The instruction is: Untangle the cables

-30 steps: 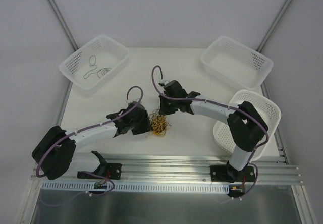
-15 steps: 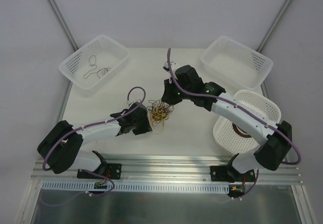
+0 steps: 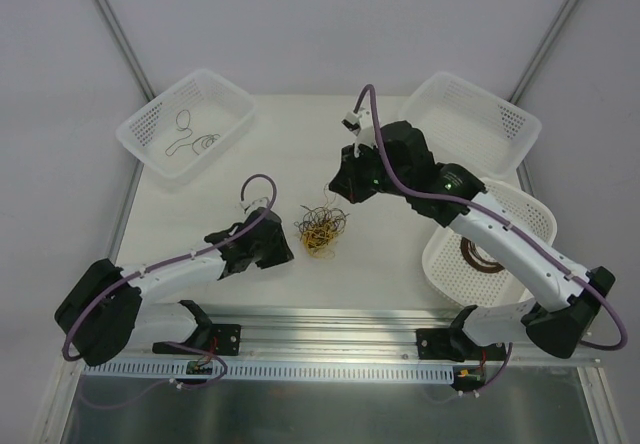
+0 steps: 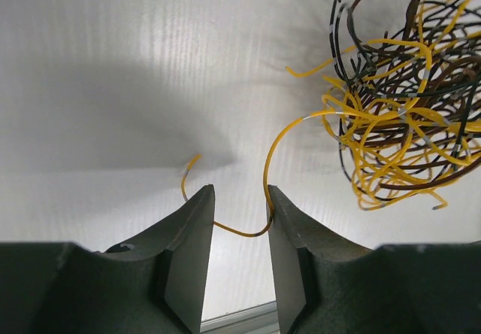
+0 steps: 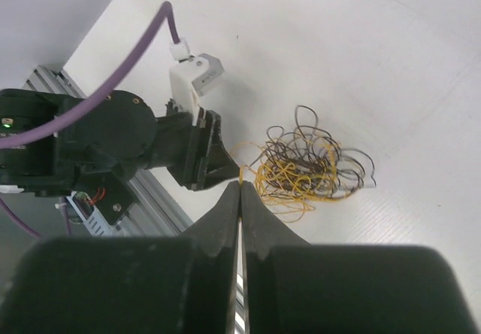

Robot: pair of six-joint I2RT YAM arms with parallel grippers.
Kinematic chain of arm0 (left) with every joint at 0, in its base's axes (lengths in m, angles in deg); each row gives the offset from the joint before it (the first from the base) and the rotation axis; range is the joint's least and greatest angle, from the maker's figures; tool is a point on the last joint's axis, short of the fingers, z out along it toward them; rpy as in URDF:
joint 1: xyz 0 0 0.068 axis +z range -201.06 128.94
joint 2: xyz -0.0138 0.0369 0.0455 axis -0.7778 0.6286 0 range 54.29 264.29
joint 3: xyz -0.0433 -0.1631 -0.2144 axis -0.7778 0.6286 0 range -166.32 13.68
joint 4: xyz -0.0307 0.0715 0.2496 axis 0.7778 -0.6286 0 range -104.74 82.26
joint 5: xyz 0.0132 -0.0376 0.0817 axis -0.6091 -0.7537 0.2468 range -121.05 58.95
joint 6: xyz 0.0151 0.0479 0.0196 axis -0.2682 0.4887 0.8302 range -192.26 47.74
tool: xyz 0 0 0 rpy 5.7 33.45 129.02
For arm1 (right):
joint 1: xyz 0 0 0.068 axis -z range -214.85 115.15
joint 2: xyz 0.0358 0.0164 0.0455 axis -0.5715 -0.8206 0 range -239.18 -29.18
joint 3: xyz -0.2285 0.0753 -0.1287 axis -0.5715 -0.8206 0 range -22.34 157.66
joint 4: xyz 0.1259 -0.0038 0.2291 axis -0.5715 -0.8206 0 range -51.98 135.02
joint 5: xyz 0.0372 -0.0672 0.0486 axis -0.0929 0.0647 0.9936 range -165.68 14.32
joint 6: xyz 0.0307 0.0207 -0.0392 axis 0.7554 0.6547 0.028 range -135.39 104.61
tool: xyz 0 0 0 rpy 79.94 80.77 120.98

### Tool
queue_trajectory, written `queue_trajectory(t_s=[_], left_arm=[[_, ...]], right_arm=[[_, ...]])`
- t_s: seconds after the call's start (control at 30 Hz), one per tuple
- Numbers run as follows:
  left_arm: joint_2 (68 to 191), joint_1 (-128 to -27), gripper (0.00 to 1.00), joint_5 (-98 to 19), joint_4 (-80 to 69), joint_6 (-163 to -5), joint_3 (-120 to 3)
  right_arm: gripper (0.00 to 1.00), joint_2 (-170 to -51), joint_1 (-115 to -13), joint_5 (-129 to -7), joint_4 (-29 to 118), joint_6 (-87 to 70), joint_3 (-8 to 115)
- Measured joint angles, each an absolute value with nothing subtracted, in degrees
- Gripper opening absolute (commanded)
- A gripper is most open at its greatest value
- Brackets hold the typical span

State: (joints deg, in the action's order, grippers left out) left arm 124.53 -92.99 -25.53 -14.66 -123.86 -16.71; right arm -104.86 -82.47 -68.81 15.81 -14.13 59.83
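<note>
Cables (image 3: 322, 230) lie well inside table (image 3: 280, 144) edges; beside them, the half-open left gripper (image 4: 240, 193) straddles a yellow strand (image 4: 268, 165); the right gripper (image 5: 240, 186) is clenched.

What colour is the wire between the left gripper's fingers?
The wire is yellow, clearest in left wrist view.

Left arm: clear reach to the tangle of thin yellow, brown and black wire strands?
Likely yes: the left gripper sits beside the tangle, jaws apart, one loose yellow strand between its fingers; nothing blocks.
</note>
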Motion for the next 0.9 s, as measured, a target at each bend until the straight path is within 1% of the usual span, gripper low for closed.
queue_trajectory(t_s=[0.33, 0.47, 0.57, 0.6, 0.67, 0.7, 0.8, 0.83, 0.9], left_arm=[[113.95, -92.97, 0.34, -20.79, -18.33, -124.07, -13.15], [108.79, -92.94, 0.40, -19.10, -19.25, -123.92, -11.99], [104.55, -92.94, 0.48, -18.51, -20.08, -123.29, -10.57], [102.78, -92.94, 0.54, -18.49, -20.47, -122.81, -10.09], [98.67, -92.94, 0.61, -18.49, -21.08, -121.49, -9.17], [96.20, -92.94, 0.68, -18.56, -21.19, -120.71, -8.84], [89.27, -92.94, 0.80, -18.62, -21.54, -118.00, -8.64], [87.02, -92.94, 0.85, -18.69, -21.56, -116.95, -8.64], [83.17, -92.94, 0.88, -19.15, -21.52, -114.48, -8.67]], right_arm=[[0.01, -104.12, -82.47, -67.84, 13.43, -16.78, 68.03], [0.01, -103.09, -82.47, -66.34, 16.36, -16.84, 69.93], [0.01, -101.83, -82.47, -65.81, 19.42, -16.82, 69.51], [0.01, -101.59, -82.47, -65.81, 20.07, -16.80, 69.41], [0.01, -101.50, -82.47, -65.81, 20.64, -16.73, 69.38], [0.01, -101.63, -82.47, -65.79, 20.88, -16.65, 69.23], [0.01, -101.98, -82.47, -65.75, 21.97, -15.86, 66.83], [0.00, -102.18, -82.47, -65.70, 21.95, -15.62, 66.04], [0.01, -103.05, -82.47, -65.48, 21.88, -14.92, 64.23]])
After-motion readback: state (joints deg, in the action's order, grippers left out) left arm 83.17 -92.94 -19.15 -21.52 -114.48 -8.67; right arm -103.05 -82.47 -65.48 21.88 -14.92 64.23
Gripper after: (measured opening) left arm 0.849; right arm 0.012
